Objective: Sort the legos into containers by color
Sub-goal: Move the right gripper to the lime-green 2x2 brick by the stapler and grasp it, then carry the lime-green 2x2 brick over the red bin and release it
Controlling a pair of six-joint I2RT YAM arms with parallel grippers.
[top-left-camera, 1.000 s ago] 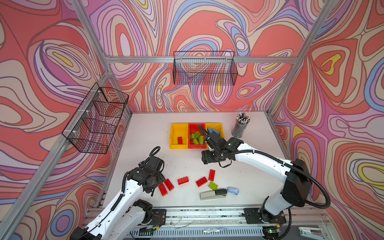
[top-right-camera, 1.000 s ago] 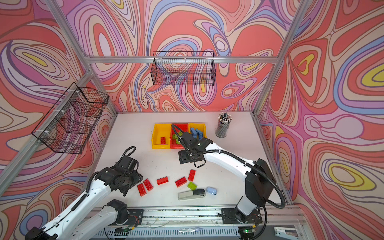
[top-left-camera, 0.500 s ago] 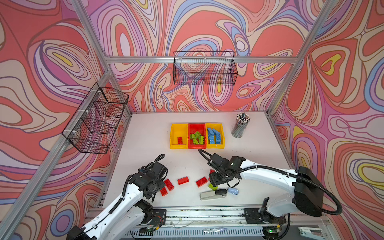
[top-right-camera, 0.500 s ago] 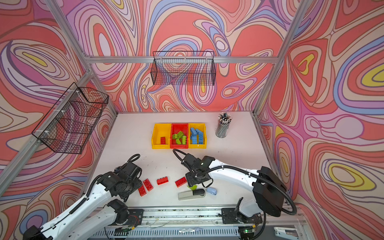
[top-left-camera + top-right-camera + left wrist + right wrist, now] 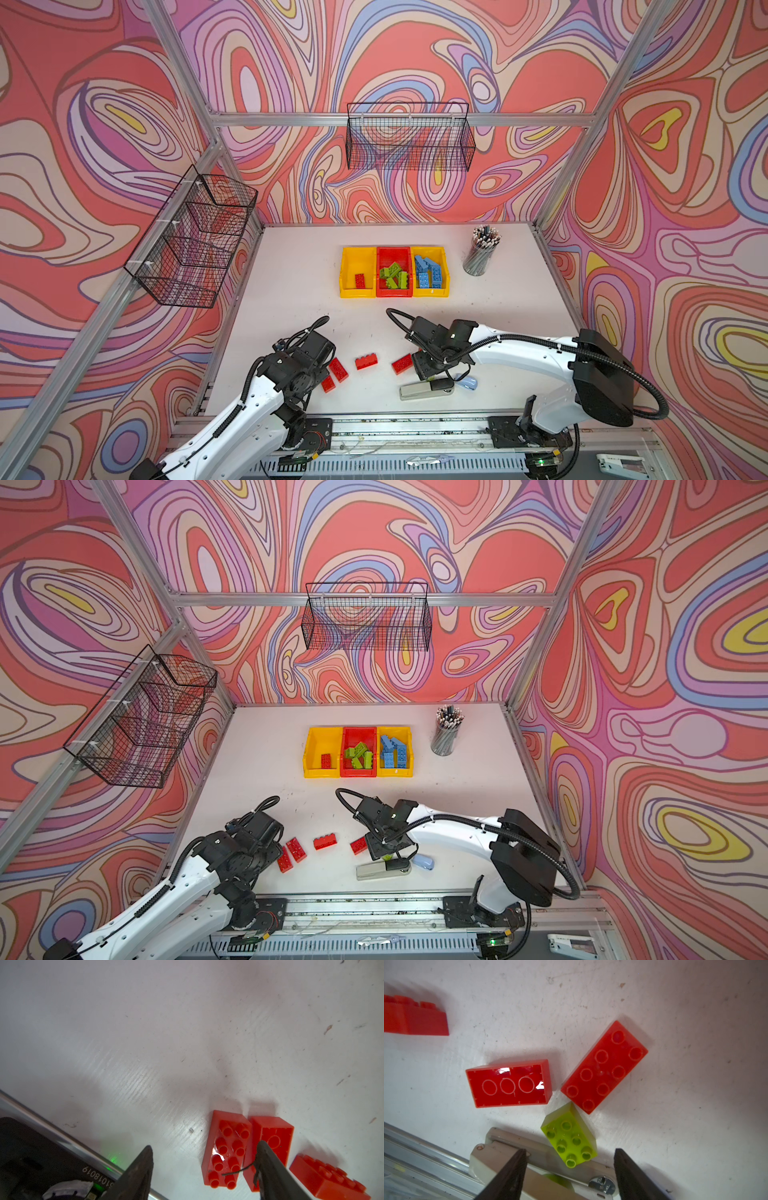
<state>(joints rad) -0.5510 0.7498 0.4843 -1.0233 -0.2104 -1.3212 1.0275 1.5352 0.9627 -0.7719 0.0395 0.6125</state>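
Six bricks lie loose on the near part of the table, five red and one green, while in the far row of bins the left yellow bin (image 5: 353, 262) holds a single red brick, the red bin (image 5: 394, 294) green ones and the right yellow bin (image 5: 445, 270) blue ones. The right gripper (image 5: 570, 1150) hangs with its jaws apart over the lime green brick (image 5: 569, 1136), a glossy, translucent block lying studs up and tilted. Its near end seems propped on the grey stapler (image 5: 492, 1159) and its far corner touches a studs-up red brick (image 5: 604, 1068); a hollow-side-up red brick (image 5: 508, 1084) lies just beside. Closing here could go badly: one finger may land on the stapler instead of the brick's side, and a tilted, slick block pinched off-square is likely to pivot out or shove its red neighbour. At the near left, the left gripper (image 5: 204, 1145) is also spread and grips nothing, with a studded red brick (image 5: 226, 1147) between its fingers and an overturned red brick (image 5: 274, 1138) pressed against that one, under one finger. That finger might come down on the overturned one, so both get dragged or the grip jams
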